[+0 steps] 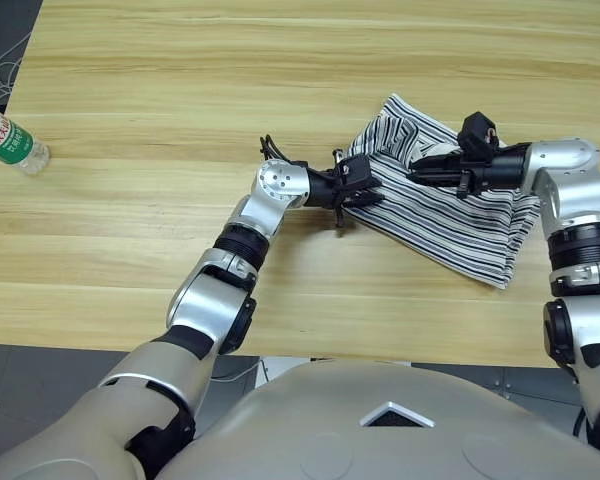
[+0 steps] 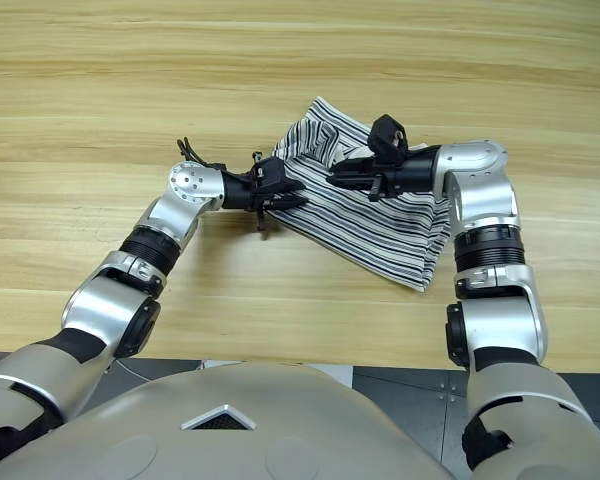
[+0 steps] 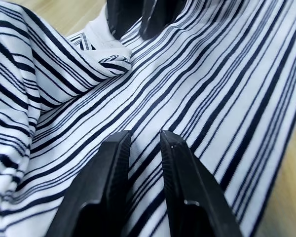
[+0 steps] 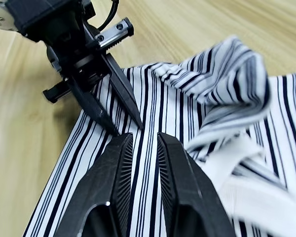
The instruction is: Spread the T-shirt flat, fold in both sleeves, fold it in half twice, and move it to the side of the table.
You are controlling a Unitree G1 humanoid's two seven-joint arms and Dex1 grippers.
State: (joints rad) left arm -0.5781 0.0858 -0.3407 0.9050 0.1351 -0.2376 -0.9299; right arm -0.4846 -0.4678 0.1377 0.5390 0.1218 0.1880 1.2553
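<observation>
The striped T-shirt (image 1: 450, 215) is seen on the wooden table (image 1: 180, 100), right of centre and in the nearer half, and it is far from flat. It is bunched into a slanted heap, with one corner pointed toward the far side and a broad striped panel laid out toward the right arm. A loose fold is raised beside the white ribbed collar (image 4: 237, 163), which is turned up in the middle of the cloth. The left gripper (image 1: 372, 192) is brought in at the shirt's left edge and is set down on the striped fabric just inside that edge. Its two black fingers are drawn nearly together, with only a thin slit left between them. Whether any cloth is pinched there cannot be told. From the opposite side the right gripper (image 1: 417, 177) is held low over the shirt, beside the collar, and it is clenched the same way, with stripes visible through a narrow gap. The two grippers are pointed at each other across the fabric, tips near but apart. A plastic water bottle (image 1: 10, 140) is left standing at the table's far left edge, well apart from the shirt.
</observation>
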